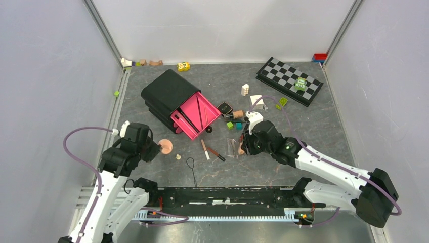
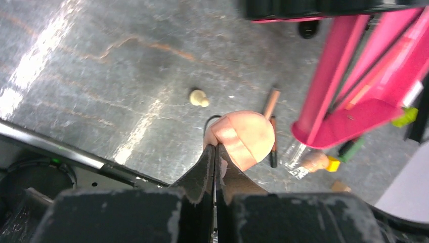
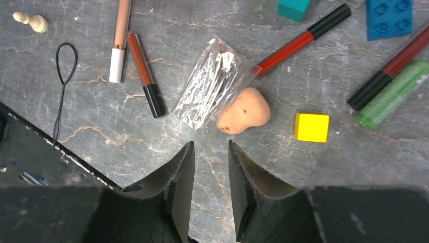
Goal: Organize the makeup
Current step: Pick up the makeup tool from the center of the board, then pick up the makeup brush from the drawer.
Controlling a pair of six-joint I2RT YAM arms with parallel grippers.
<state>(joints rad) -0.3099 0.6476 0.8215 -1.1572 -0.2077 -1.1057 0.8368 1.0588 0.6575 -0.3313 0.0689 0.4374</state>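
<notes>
My left gripper [image 2: 215, 149] is shut on the edge of the peach round puff [image 2: 245, 139] and holds it above the table, left of the pink tray [image 1: 195, 115]; the puff also shows in the top view [image 1: 165, 147]. My right gripper [image 3: 210, 152] is open and empty, just short of the peach sponge [image 3: 244, 111] and a clear wrapper [image 3: 210, 88]. A peach-and-white tube [image 3: 120, 40], a brown tube [image 3: 145, 73], a red tube [image 3: 301, 40] and a green tube [image 3: 392, 93] lie around it. A black compact [image 1: 224, 108] sits by the tray.
A black case [image 1: 167, 93] holds the pink tray. A chessboard [image 1: 289, 80] lies at the back right. A yellow block [image 3: 312, 126], a teal block [image 3: 293, 7], a blue brick [image 3: 388, 17], a pawn [image 3: 31, 21] and a black hair loop [image 3: 63, 86] lie nearby.
</notes>
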